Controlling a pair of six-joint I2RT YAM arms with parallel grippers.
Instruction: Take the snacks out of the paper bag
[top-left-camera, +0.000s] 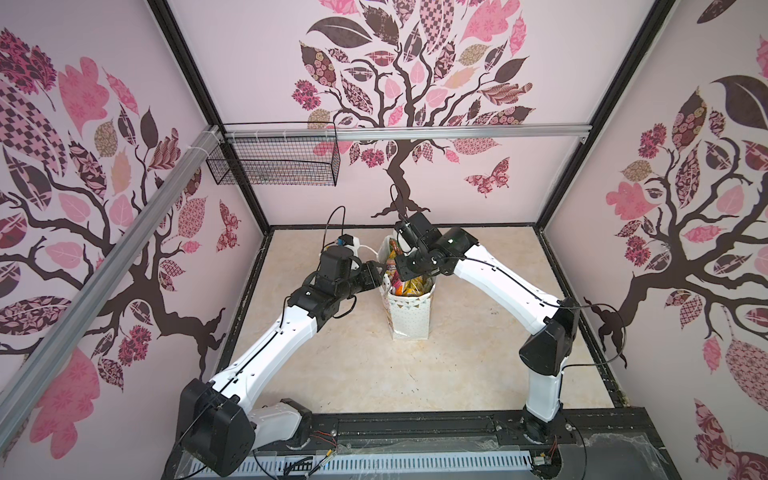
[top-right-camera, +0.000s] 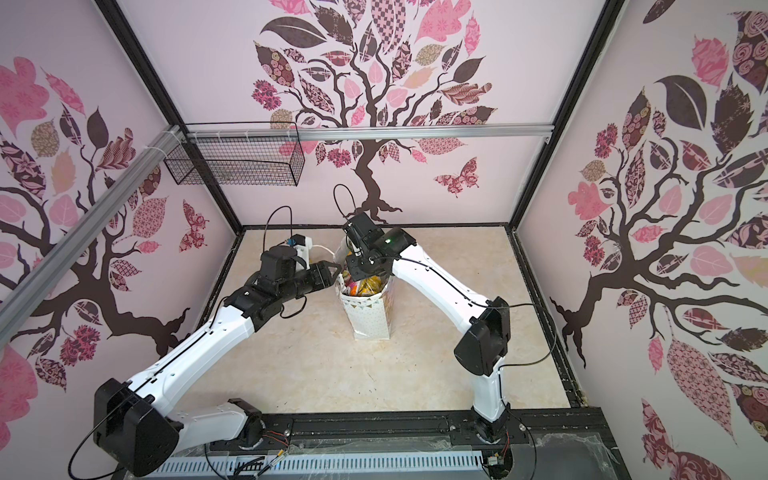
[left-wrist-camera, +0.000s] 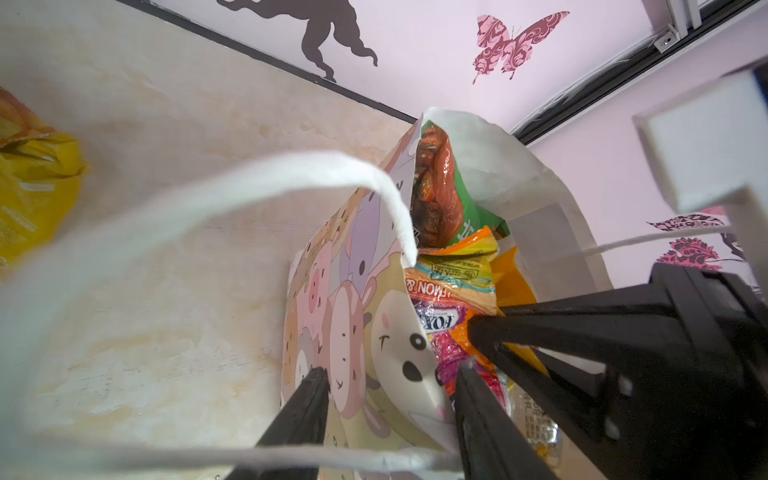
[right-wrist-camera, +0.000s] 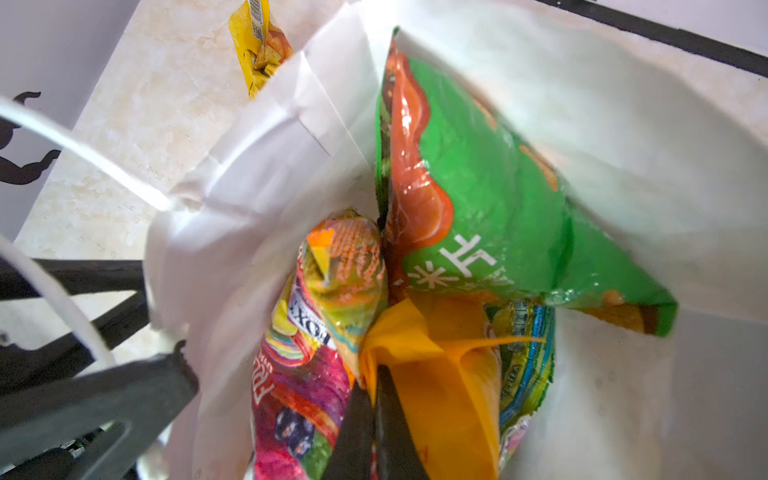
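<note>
- A beige, marble-look table (top-left-camera: 332, 374) fills the lower middle of both top views. It is boxed in by pale pink walls (top-left-camera: 415, 195) printed with dark trees, pink leaves and butterflies.
- A black wire basket (top-left-camera: 274, 162) hangs from a silver rail (top-left-camera: 415, 134), upper left of centre.
- The bag (top-left-camera: 409, 316) stands upright mid-table at the centre of both top views. Triangle bunting runs along its front and its mouth is crammed with snacks (top-left-camera: 409, 286).
- The left gripper (left-wrist-camera: 392, 370) sits astride the bag's cartoon-animal wall, one finger outside and one inside among the packets. Its jaws are about half open and not pressed shut on the paper.
- The right gripper (right-wrist-camera: 376, 374) reaches down into the bag with its jaws pinched tight on the orange packet (right-wrist-camera: 440, 395), lower centre of the right wrist view.
- A green packet (right-wrist-camera: 478, 187) bearing white Chinese characters leans on the bag's inner wall, right of centre there.
- A multicoloured packet (right-wrist-camera: 303, 353) shows the letters "FOX" upside down. The left wrist view adds "EMON &" just beside them.
- A yellow packet (right-wrist-camera: 259, 45) lies on the table just outside the bag, its print too small to read.
- A white cord handle (left-wrist-camera: 249, 174) loops, blurred, across the left wrist view.
</note>
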